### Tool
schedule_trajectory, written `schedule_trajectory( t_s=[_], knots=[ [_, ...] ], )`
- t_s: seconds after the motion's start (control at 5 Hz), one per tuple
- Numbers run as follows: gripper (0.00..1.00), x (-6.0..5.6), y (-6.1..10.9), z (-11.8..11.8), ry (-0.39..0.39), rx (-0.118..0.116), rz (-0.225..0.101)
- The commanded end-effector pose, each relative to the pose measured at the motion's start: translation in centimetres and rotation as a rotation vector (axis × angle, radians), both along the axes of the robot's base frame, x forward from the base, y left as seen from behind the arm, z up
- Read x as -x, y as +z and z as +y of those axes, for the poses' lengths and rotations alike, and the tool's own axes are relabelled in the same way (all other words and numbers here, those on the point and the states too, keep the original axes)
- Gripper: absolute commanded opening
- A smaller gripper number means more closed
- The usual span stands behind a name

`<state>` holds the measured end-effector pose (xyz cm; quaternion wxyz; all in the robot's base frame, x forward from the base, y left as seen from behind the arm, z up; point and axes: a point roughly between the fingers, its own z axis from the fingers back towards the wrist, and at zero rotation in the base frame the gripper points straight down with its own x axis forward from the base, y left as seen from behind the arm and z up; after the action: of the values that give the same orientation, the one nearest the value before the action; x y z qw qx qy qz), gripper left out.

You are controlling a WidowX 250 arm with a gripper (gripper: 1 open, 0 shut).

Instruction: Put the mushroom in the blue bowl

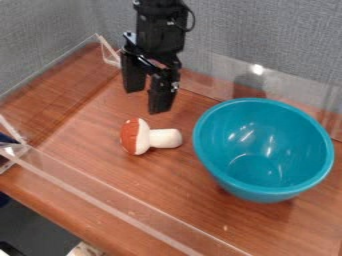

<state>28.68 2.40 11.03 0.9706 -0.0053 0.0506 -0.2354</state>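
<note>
— Where's the mushroom (147, 137)?
— Lying on its side on the brown table (80, 110), just left of the blue bowl (263, 150). Close to the rim, maybe touching, hard to tell.

— Which way round?
— Red cap to the left, fat white stem to the right. Long way runs left to right, stem end aimed at the bowl, tipped up a tiny bit toward the back.

— Anything inside the bowl?
— Nope. Only shiny blue in there.

— So how much done?
— Looks like nothing yet. Mushroom not picked up, not in the bowl. Left to do: come down, pinch it, lift it, carry it over the rim, let go.

— And the gripper (146, 91)?
— Up in the air behind the mushroom, pointing down. Two black fingers spread apart, nothing between them. Not touching the mushroom.

— Best way to grab, maybe?
— Probably squeeze across the stem or the cap, not along the long way. Round cap might roll, so go slow.

— Anything else around?
— See-through walls (254, 75) at the table edges. Nothing in the way.
</note>
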Motion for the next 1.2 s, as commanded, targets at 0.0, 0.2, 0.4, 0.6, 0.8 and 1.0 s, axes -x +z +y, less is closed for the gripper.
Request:
schedule_trajectory(
  t_s=[0.0, 0.2, 0.4, 0.6, 0.8, 1.0],
  knots=[
    [1.0, -0.6, 0.0, -0.6, -0.015, -0.006, -0.037],
    [1.0, -0.9, -1.1, -0.9, -0.031, -0.003, -0.035],
    [1.0, -1.0, -2.1, -1.1, -0.05, 0.006, -0.033],
    [1.0, -1.0, -3.8, -1.1, -0.098, 0.02, -0.021],
    [1.0, -1.0, -4.5, -0.9, -0.097, 0.016, -0.008],
    [1.0, -1.0, -5.2, -0.7, -0.096, 0.012, 0.005]
  ],
)
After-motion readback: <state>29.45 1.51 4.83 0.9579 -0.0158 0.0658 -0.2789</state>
